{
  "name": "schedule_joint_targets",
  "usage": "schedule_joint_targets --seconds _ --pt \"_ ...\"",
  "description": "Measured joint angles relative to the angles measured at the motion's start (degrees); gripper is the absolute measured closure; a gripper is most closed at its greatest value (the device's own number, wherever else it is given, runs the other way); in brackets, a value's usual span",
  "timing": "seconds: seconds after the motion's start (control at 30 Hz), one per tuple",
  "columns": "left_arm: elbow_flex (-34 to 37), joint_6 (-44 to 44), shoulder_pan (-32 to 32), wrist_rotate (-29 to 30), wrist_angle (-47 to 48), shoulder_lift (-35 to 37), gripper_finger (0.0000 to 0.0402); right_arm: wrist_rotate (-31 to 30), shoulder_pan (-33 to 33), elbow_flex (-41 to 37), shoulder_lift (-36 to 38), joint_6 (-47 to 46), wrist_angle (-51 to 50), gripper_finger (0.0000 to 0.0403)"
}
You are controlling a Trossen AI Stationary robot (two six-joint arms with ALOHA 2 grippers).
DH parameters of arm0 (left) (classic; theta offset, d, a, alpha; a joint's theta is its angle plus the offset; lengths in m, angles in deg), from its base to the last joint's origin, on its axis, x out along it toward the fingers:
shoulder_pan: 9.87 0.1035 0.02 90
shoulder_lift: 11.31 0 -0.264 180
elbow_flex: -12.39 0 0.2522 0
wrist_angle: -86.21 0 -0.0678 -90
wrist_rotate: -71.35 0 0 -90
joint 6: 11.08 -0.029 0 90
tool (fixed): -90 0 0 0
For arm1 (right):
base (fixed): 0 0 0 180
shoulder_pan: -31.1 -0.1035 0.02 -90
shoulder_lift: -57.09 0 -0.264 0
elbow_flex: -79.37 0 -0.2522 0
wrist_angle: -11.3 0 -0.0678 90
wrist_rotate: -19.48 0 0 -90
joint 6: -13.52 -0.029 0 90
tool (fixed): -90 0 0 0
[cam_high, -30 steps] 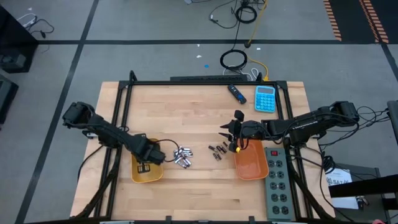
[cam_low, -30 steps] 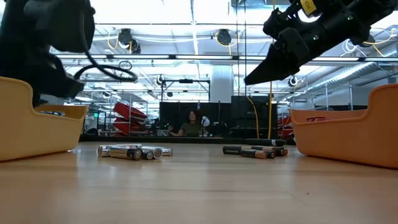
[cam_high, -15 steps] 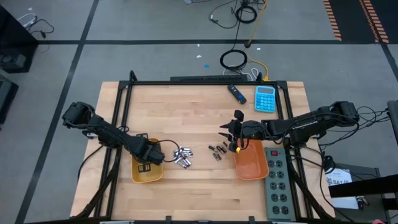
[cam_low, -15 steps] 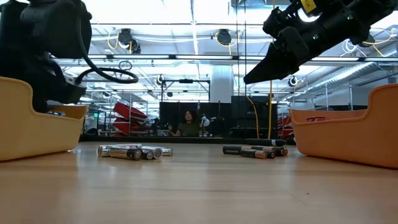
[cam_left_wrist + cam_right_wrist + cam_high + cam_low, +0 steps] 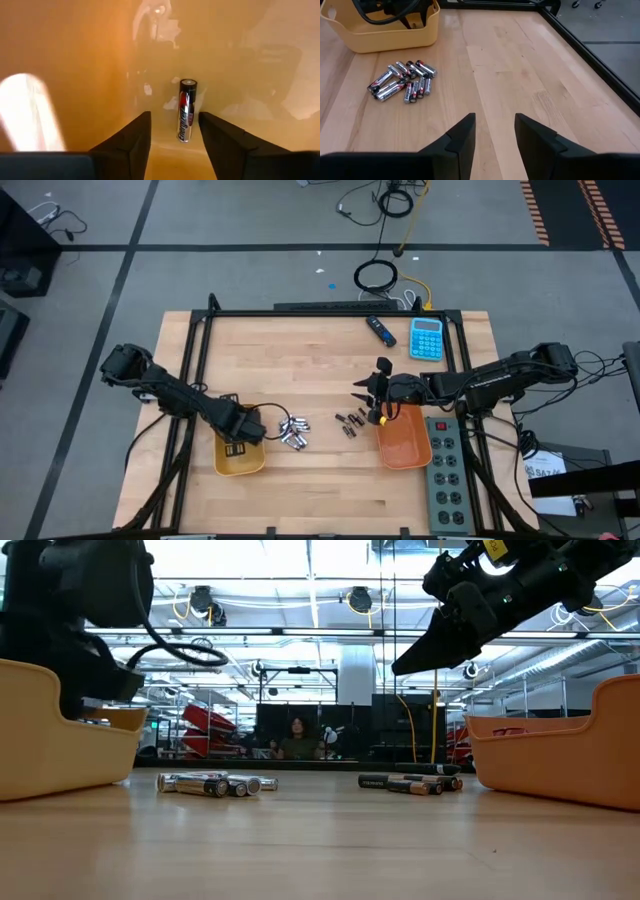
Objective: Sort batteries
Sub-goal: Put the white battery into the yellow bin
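The left claw (image 5: pixel 174 131) is sitting inside the yellow tray (image 5: pixel 240 462), fingers apart, one battery (image 5: pixel 186 110) lying loose between them. The right claw (image 5: pixel 494 131) is hovering empty, parted, over the table (image 5: pixel 320 490).

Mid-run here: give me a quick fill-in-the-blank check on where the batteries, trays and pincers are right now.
1. The left pincer is down inside the ____ tray.
2. In the left wrist view, a single battery lies on the tray floor between open ____.
3. The silver batteries lie in a pile on the table beside the ____ tray.
4. The right pincer hangs above the table next to the ____ tray.

Missing words: yellow; fingers; yellow; orange
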Motion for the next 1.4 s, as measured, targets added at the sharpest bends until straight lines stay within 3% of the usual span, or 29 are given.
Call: schedule_joint_targets --seconds 0.23,0.67,1.17,1.27,1.4 --pt "-4.7 0.0 0.0 2.9 8.0 0.1 0.0215 0.0 0.0 0.0 0.0 0.0 0.0 0.0273" --pt "-5.0 -6.5 -0.2 1.2 12.0 0.1 0.0215 0.0 0.0 0.0 0.0 -0.5 -0.2 0.0273" --pt "-4.7 -16.7 4.5 14.5 18.1 0.1 0.0215 0.0 0.0 0.0 0.0 -0.6 -0.7 0.0273" --pt "-4.7 -16.9 5.8 14.5 19.8 0.1 0.0215 0.0 0.0 0.0 0.0 -0.6 -0.8 0.0273" --pt "-6.2 -14.0 6.5 8.9 23.2 0.1 0.0215 0.0 0.0 0.0 0.0 -0.7 -0.8 0.0273"
